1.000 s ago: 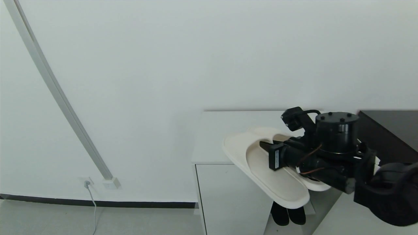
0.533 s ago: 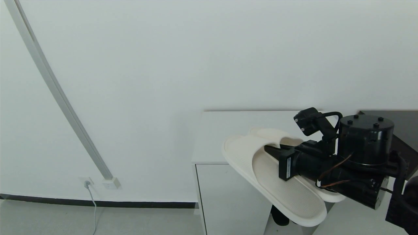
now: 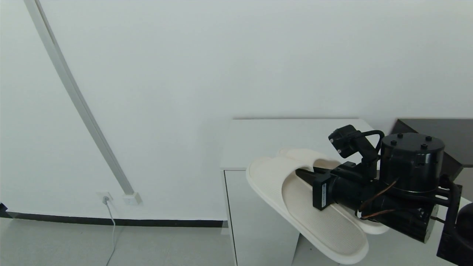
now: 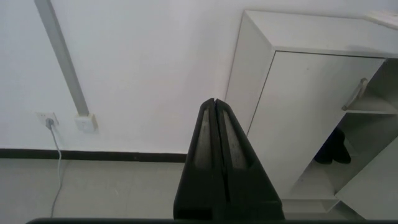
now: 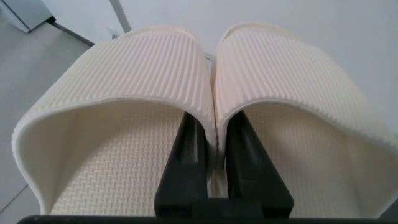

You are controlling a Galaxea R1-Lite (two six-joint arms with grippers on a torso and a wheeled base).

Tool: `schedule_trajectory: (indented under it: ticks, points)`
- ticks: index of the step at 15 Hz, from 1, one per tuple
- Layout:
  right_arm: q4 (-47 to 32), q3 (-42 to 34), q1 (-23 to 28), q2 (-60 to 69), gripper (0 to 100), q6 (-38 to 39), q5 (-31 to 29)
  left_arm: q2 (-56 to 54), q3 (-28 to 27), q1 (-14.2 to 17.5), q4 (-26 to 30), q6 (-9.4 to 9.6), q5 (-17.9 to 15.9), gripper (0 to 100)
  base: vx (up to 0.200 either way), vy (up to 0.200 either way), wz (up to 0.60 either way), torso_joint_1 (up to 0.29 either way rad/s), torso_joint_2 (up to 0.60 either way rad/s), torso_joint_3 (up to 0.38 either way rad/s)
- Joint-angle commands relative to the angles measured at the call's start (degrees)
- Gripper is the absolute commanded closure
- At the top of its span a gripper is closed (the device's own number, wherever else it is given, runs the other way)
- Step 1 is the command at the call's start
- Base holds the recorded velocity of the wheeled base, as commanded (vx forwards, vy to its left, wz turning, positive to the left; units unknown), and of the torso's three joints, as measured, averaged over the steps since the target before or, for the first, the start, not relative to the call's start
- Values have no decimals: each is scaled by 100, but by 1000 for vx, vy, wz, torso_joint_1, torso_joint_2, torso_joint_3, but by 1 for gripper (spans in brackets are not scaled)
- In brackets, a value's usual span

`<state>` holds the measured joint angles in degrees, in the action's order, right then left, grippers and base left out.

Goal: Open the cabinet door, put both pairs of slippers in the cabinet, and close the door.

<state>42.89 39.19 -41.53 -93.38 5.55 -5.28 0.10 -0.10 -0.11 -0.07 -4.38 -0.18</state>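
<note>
Cream slippers (image 5: pixel 155 93) (image 3: pixel 314 207): side by side, adjoining strap walls pinched between right gripper (image 5: pixel 211 134) (image 3: pixel 306 173) fingers, one finger inside each, held tilted in air before white cabinet (image 3: pixel 258 207) (image 4: pixel 298 112). Left gripper (image 4: pixel 214 124): fingers pressed together, nothing between, aimed toward cabinet. Farther back, open compartment with dark slippers (image 4: pixel 334 149) on lower shelf

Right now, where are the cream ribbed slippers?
In the head view, the cream ribbed slippers are on the robot's right, pinched in the right gripper, in front of the white cabinet.
</note>
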Motion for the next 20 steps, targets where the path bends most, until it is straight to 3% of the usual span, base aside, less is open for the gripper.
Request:
schedule_trajectory:
  ticks: [1, 4, 17, 20]
  points:
    - [0, 1, -4, -40, 100, -1, 1, 8, 1, 2, -1, -2, 1, 100, -200, 0, 0, 2, 2, 2]
    - [0, 1, -4, -40, 100, -1, 1, 8, 1, -7, -1, -2, 1, 100, -200, 0, 0, -2, 4, 4]
    - [0, 1, -21, -110, 100, -1, -8, 8, 1, -7, -1, 7, 62, 100, 0, 0, 0, 0, 0, 0]
    - [0, 1, -30, -119, 100, -1, -8, 8, 1, 2, -1, 7, 62, 100, 0, -200, 0, 5, 1, 2]
